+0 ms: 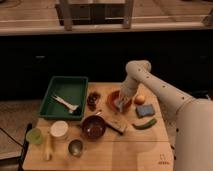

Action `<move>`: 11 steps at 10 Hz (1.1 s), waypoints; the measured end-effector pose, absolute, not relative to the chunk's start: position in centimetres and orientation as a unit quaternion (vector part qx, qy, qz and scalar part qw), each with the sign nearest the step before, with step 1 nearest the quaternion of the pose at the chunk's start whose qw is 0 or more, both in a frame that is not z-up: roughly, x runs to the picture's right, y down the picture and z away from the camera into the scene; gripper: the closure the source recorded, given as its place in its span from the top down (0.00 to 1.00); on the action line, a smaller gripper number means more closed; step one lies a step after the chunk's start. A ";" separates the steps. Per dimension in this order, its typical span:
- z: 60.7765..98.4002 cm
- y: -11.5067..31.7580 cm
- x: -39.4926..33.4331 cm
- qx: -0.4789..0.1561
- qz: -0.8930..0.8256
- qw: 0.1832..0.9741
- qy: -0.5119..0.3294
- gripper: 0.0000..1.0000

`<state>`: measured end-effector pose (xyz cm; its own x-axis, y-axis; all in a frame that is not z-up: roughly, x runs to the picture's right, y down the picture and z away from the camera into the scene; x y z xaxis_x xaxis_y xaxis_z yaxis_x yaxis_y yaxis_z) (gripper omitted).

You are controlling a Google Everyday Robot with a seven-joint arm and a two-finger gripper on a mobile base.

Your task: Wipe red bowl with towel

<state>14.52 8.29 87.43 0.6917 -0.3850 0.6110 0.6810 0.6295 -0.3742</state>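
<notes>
The red bowl [114,96] sits on the wooden table [150,150], a little right of the middle and toward the far edge. The arm [150,82] comes in from about 4 o'clock, arches over and points down into the bowl, so the gripper [122,102] is inside it, on the right half. A pale bit of towel [120,106] shows at its tip, against the inside of the bowl. Whether the gripper is clamped on the towel or only pressing on it, I cannot tell.

The bowl has close neighbours. An orange [140,99] is just beside it at 3 o'clock, a blue sponge [145,110] lies near at 4 o'clock, and a green vegetable [145,124] lies at 5 o'clock. A dark cluster of fruit [93,99] sits near at 9 o'clock, with a green tray [54,85] beyond it holding a white utensil [66,104]. At 7 o'clock are a dark flat bar [116,125] and a brown bowl [93,127]. Well apart at 8 o'clock stand a white cup [59,130], a green cup [34,136] and a metal cup [75,147].
</notes>
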 end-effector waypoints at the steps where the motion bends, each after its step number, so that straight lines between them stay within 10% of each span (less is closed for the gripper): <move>1: 87.6 8.0 15.5 -0.303 -0.297 0.873 -0.241 0.03; 11: 89.6 3.5 10.8 -0.304 -0.328 0.851 -0.276 0.03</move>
